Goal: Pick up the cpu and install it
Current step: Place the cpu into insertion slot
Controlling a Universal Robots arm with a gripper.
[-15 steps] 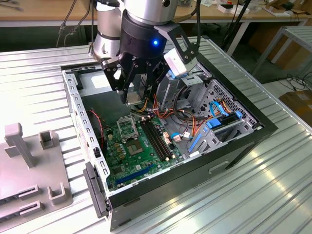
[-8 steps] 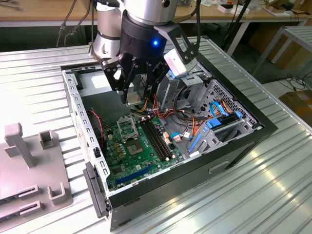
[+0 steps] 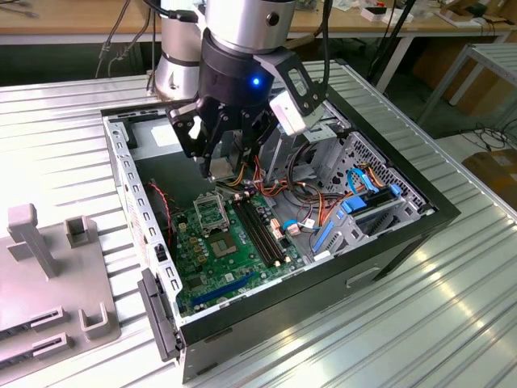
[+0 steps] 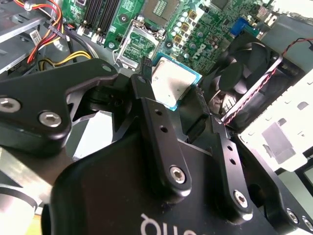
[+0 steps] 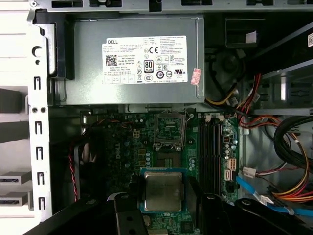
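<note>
The cpu (image 5: 163, 191) is a small square plate with a silver-grey face and a blue-green rim. It sits between the black fingers of my gripper (image 5: 164, 201), which is shut on its two opposite edges. In the second wrist view the cpu (image 4: 171, 82) tilts slightly in my gripper (image 4: 172, 98), above the green board. The open metal-framed socket (image 5: 169, 128) lies on the board a short way beyond the cpu. In the exterior view my gripper (image 3: 218, 167) hangs inside the open computer case, just above the socket (image 3: 212, 212).
A large grey power supply box (image 5: 132, 63) with a white label stands past the socket. Memory slots (image 3: 262, 230) and bundled coloured cables (image 3: 315, 202) lie to the exterior view's right. A black fan (image 4: 239, 73) sits close by. A grey fixture (image 3: 48, 275) stands outside the case wall (image 3: 133, 194).
</note>
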